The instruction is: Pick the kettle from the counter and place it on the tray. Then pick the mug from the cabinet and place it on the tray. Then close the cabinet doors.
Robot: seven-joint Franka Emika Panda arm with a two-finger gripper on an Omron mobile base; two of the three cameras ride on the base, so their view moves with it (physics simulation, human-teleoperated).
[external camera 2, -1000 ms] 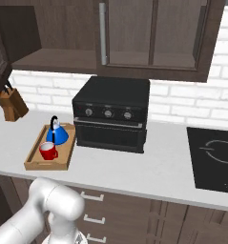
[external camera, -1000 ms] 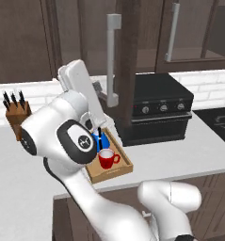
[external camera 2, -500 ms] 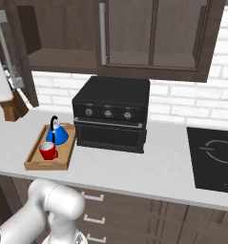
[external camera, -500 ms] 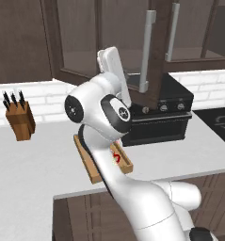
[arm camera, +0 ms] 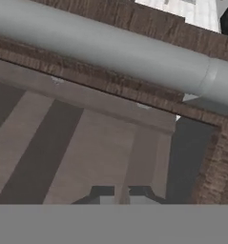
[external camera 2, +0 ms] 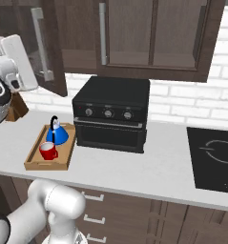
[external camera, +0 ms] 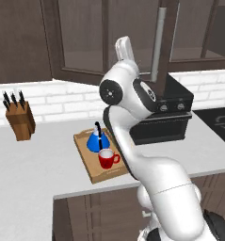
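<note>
The blue kettle (external camera: 94, 140) and the red mug (external camera: 106, 159) are both seen standing on the wooden tray (external camera: 84, 160), which lies on the grey-white counter (external camera: 34, 164) beside the black oven (external camera 2: 111, 114). So only the cabinet doors are left to be shut. One glass door (external camera 2: 41, 45) is seen swung out from the wall cabinet, with its long grey bar handle (external camera 2: 40, 43) standing up and down. In the hand view the same bar handle (arm camera: 110, 47) is seen very close, lying crosswise just past the gripper (arm camera: 121, 193), with the glass pane right in front of the tips. The jaws are seen nearly together, with only a thin gap, and nothing is held between them. The coming move is judged to be a push on the door. The door face lies straight ahead of the tips, so it can likely be pressed flat toward the cabinet until it is shut.
</note>
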